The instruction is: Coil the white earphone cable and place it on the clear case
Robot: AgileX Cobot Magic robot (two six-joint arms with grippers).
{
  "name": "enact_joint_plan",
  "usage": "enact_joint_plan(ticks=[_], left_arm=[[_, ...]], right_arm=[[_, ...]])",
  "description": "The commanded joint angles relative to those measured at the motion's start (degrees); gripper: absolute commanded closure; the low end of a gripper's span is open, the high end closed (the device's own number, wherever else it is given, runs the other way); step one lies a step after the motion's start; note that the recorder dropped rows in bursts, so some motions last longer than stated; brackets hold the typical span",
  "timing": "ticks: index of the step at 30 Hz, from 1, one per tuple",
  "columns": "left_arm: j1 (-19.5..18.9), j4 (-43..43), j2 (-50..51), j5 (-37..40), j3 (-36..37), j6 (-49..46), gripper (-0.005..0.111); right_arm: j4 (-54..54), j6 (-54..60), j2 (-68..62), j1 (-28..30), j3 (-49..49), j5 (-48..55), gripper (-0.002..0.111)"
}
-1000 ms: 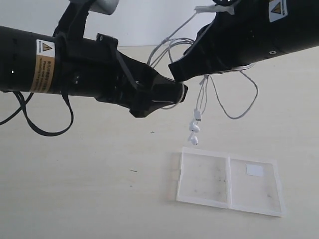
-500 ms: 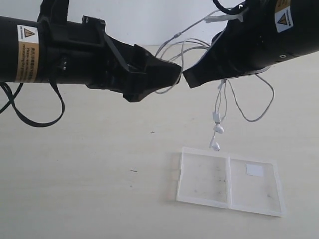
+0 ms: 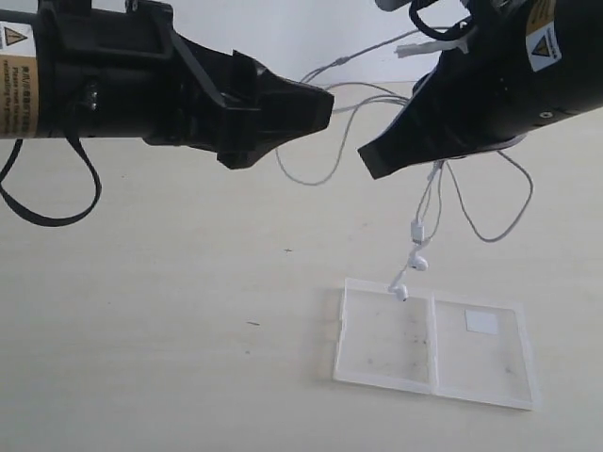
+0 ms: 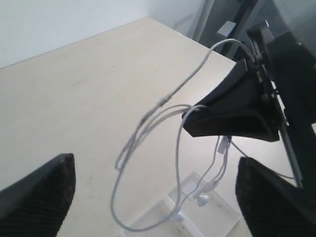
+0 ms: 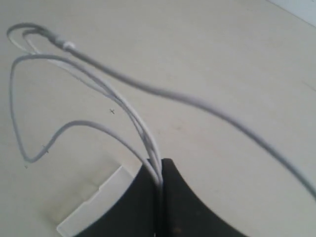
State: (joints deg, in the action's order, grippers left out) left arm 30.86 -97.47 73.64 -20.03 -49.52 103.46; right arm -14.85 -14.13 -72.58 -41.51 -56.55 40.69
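Two hands aloft. Right hand (image 3: 375,162): pinched shut on thin white earphone cable (image 3: 415,229), earbuds (image 3: 419,264) dangling just over flat clear plastic case (image 3: 386,350). Left hand (image 3: 322,105): wide, empty. I judge placing under way; next, lower and release.

We see two matte black arms with angular, tapering shells. The left arm (image 3: 141,89), at the upper left of the frame, carries a white-and-amber label (image 3: 14,85) with a yellow warning triangle, and a thin black cable loop (image 3: 47,224) hangs below it. The right arm (image 3: 490,94), at the upper right, bears a white label (image 3: 542,42) with the same triangle. The pads (image 4: 39,192) of the left gripper (image 4: 155,197) are dark and finely knurled.
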Motion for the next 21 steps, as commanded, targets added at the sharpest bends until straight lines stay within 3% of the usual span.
enact_joint_plan(ticks=[1,8,15,21], left_arm=[[-0.04,-0.68,-4.2,3.24,0.1,-0.28,0.027],[-0.04,-2.48,-13.16,10.93,0.1,-1.61,0.049],[-0.04,-2.48,-19.92,14.39,0.9,-4.72,0.107],[-0.04,-2.48,-26.68,19.27,6.48,-5.63,0.107]], right_arm=[[-0.16,2.24,1.11,0.18,-0.41,5.82,0.108],[5.72,8.41,2.16,0.18,-0.41,10.7,0.108],[2.87,8.73,2.27,0.18,-0.41,13.5,0.108],[-1.43,7.86,2.65,0.18,4.11,12.99,0.108]])
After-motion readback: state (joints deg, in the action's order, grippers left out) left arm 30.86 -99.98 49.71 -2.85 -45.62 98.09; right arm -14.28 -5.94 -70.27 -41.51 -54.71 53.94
